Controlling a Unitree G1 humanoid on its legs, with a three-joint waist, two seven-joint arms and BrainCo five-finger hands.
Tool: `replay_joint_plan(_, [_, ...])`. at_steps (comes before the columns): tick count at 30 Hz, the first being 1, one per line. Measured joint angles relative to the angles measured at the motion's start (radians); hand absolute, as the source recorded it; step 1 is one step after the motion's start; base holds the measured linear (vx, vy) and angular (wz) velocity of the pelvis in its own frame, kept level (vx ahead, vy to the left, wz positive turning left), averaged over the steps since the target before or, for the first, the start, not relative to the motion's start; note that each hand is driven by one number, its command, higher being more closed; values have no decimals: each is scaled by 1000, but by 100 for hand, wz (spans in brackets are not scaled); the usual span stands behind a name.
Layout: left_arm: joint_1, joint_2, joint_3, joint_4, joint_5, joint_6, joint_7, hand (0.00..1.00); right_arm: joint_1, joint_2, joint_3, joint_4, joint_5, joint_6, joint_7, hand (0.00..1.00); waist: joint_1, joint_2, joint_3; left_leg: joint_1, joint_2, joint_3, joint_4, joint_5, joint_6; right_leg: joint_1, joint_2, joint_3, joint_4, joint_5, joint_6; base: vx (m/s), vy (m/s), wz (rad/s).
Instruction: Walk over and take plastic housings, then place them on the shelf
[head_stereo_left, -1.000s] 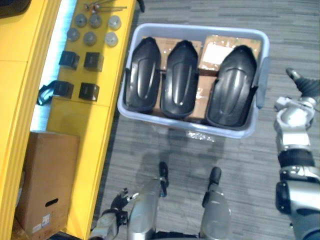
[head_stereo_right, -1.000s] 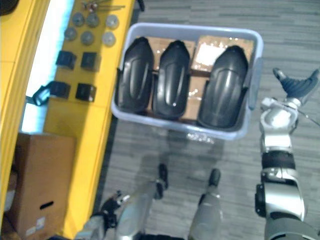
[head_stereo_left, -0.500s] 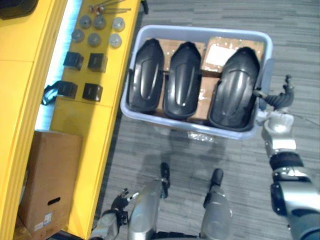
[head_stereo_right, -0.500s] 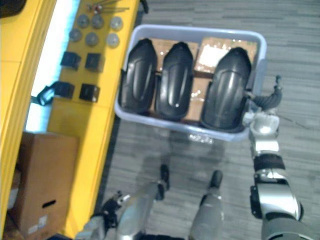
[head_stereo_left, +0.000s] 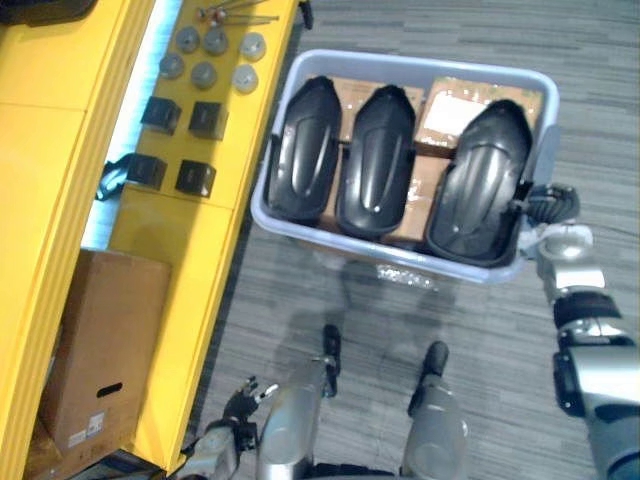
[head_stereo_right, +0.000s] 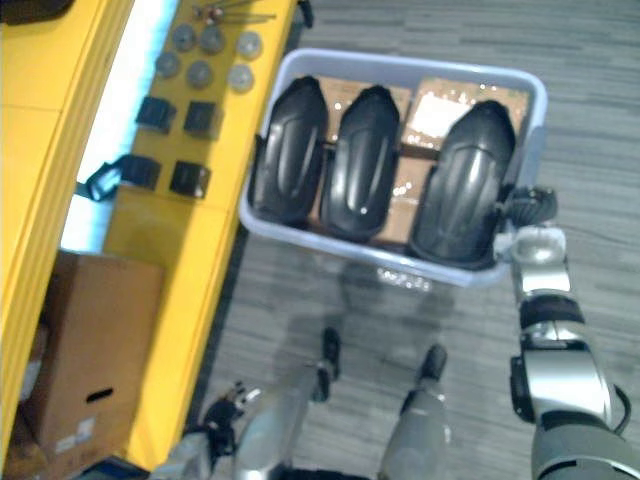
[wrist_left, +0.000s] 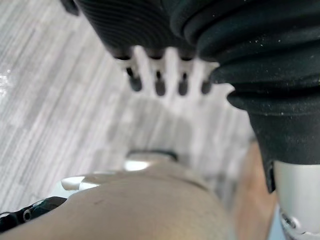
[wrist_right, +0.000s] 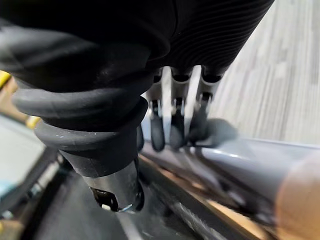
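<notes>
Yellow shelving (head_stereo_left: 170, 260) is seen to the left of the pale plastic bin (head_stereo_left: 400, 266), and that is where the parts are meant to be placed. Three black plastic housings (head_stereo_left: 305, 150) are stood side by side inside the bin on cardboard boxes (head_stereo_left: 455, 100), and none is lifted yet. The rightmost housing (head_stereo_left: 478, 185) is the one being approached. The right hand (head_stereo_left: 548, 205) is held at the bin's right rim, just beside that housing's lower edge, with its fingers (wrist_right: 172, 125) partly curled and closed on nothing. For a sound grasp, it is judged that the fingers should be brought over the rim and under the housing's nearer edge. The thumb should be set against its smooth domed back, and the part drawn upward clear of the bin wall and of the middle housing (head_stereo_left: 375, 160). The glossy shell may be expected to slip if pinched lightly. The left hand (wrist_left: 157, 75), fingers uncurled, is hung low, well short of the bin's near side.
</notes>
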Motion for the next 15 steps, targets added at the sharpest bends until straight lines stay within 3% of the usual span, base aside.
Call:
replay_joint_plan(5, [2,-5,0,0,0,1,-6,0,-23,-11,36,29,-79,15,0,100,6,10,-5,-1,2,-4,-4,3,-3,-1,3,-4,0,-2,-1,0,0,0])
replay_joint_plan(10, [2,-4,0,-4,-1,2,-22,0,-33,-12,48,59,-135,15,-47,100,13,11,-5,-7,0,-26,0,4,-4,7,2,-30,5,-9,0,20,9,11])
replay_joint_plan(15, [7,-4,-1,-11,-1,0,-23,0,-44,-15,53,61,-162,-62,-187,100,23,11,-5,-17,1,-39,3,7,-6,5,3,-46,11,-14,-4,9,3,9])
